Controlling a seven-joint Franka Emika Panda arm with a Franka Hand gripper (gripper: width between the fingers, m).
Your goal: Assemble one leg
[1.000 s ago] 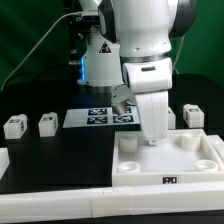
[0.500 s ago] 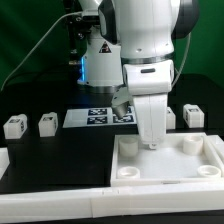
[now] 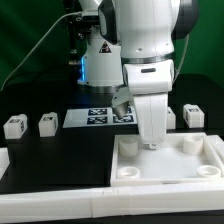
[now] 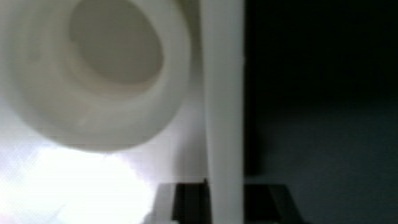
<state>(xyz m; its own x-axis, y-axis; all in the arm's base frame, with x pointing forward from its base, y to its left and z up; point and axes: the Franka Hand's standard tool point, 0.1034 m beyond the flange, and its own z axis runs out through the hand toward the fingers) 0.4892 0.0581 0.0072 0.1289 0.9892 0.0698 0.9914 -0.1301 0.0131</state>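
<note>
Over the tray [image 3: 166, 172] rear rim | tool [image 3: 150, 142] low | jaw gap hidden

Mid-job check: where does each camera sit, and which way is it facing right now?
Exterior view: off the arm, facing it, looking slightly down at the tray, marker board and a loose leg; the arm and gripper show.
Wrist view: on the wrist, close up on what looks like a tray socket, blurred; both gripper fingers show at the bottom edge.
Shared: the tray.
</note>
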